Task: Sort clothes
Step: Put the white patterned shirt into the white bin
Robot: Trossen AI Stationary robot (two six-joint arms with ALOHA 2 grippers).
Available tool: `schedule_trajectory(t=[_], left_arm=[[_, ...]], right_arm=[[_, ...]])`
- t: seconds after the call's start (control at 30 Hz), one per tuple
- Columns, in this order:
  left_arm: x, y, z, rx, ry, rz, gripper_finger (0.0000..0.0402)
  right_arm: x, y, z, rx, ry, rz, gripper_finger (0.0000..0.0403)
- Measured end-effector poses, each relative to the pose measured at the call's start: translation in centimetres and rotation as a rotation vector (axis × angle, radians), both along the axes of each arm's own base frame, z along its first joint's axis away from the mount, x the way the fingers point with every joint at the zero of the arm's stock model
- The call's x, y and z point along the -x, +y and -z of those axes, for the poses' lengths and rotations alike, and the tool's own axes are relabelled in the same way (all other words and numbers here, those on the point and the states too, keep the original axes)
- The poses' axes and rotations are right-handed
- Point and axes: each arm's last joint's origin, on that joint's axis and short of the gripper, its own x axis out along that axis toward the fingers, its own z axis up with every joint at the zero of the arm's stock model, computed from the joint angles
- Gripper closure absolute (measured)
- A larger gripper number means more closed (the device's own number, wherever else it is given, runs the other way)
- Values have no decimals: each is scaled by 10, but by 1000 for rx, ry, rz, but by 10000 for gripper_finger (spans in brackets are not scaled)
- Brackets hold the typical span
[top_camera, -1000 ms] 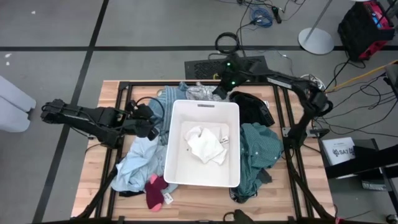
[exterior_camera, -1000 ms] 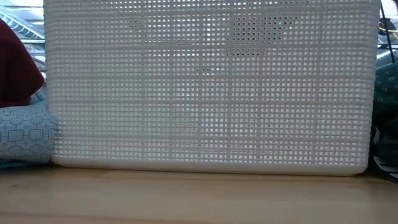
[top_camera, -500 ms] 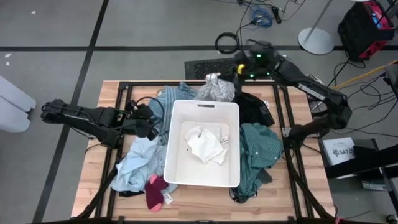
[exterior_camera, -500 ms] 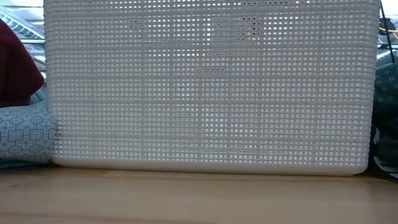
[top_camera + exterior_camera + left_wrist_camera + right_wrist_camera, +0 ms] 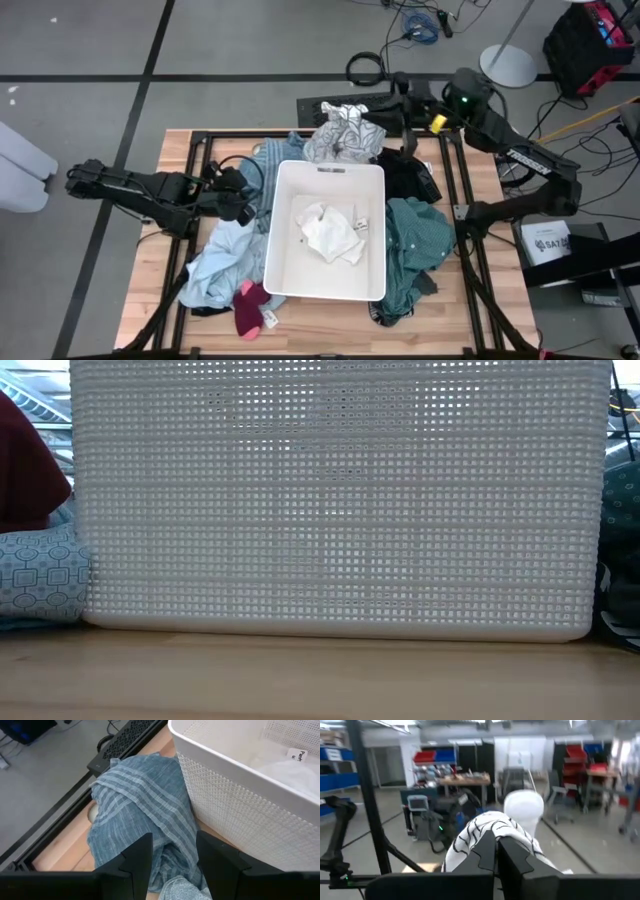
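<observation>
Your two arms: one waits, one is lifted up.

Your left gripper hovers well above the left side of the table, and its fingers stand apart with nothing pinched between them. Your right arm reaches high over the far edge, and your right gripper is squeezed tight on the white-grey patterned garment.

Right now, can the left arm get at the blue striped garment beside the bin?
Probably yes: the left hand is open right over the blue striped garment, nothing between them; the bin stands beside.
</observation>
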Motion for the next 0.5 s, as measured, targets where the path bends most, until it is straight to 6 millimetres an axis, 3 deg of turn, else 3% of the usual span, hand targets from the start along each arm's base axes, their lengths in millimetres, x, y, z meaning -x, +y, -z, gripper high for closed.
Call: schedule_trajectory(t=[0.23,0.5], left_arm=[[0,0,0,2,0,1,240],[-1,0,-1,5,-14,1,240]], right_arm=[[7,24,-18,98,-147,-150,403],[5,46,-24,129,-206,-284,403]])
